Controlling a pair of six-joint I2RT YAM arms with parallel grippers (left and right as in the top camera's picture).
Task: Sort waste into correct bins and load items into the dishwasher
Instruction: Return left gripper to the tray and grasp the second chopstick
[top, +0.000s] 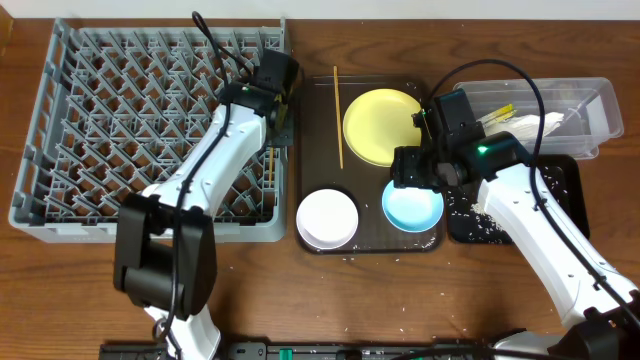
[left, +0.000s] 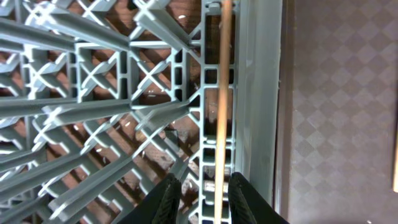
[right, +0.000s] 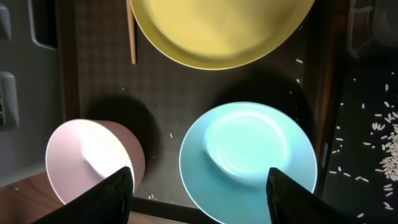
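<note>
Wooden table seen from above, with 2 robot arms reaching over it.

The left gripper has its jaws slightly apart. 1 chopstick lies loose between them, in the channel just inside the right wall of the grey rack.

The right gripper has its jaws wide apart and holds nothing. It hangs above the near end of a brown tray, over the far rim of a blue bowl, which stands side by side with a white bowl. Beyond them on the same tray sits a yellow plate, with the other chopstick just left of it.

To the right of the brown tray is a black tray scattered with rice. Behind that stands a clear tub holding a napkin and a sachet.
</note>
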